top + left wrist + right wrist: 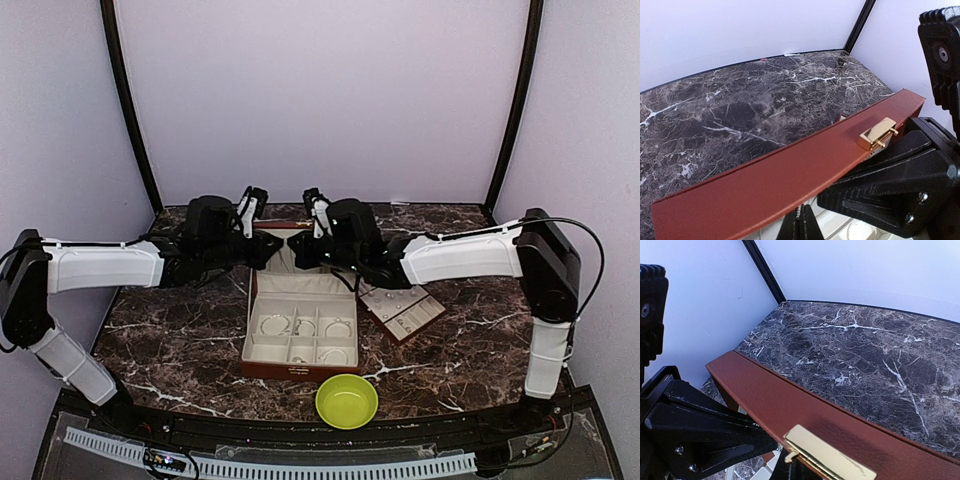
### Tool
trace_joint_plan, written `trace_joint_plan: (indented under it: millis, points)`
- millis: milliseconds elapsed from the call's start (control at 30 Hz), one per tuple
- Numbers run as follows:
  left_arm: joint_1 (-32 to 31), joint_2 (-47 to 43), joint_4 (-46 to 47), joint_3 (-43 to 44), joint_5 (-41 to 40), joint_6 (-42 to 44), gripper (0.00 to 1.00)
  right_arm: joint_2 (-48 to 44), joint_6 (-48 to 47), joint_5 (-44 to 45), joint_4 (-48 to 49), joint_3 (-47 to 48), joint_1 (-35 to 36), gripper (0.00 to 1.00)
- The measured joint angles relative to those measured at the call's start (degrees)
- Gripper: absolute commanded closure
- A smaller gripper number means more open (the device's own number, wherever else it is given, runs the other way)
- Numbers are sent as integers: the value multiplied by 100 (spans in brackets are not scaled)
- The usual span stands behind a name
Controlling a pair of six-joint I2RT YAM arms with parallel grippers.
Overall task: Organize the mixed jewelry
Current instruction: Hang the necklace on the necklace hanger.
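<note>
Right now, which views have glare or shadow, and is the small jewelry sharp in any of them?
Top external: soft, even light, no hard shadows; the wire hoops in the box are tiny and faint. Left wrist: the gold clasp gleams brightly. Right wrist: glare washes out the clasp, and a soft shadow lies on the lid beside it.
</note>
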Motion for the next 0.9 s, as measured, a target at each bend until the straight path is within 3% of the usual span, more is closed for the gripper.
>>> trace_joint_plan:
  millis: [400,667,900]
  points:
    - [57,0,-4,0,94,-251,100,39,2,-74,-17,20,0,100]
    - [57,0,0,-15,175,-302,75,39,2,-70,-17,20,0,100]
    - [57,-39,37,-122,236,-317,66,37,48,-61,-15,17,0,92]
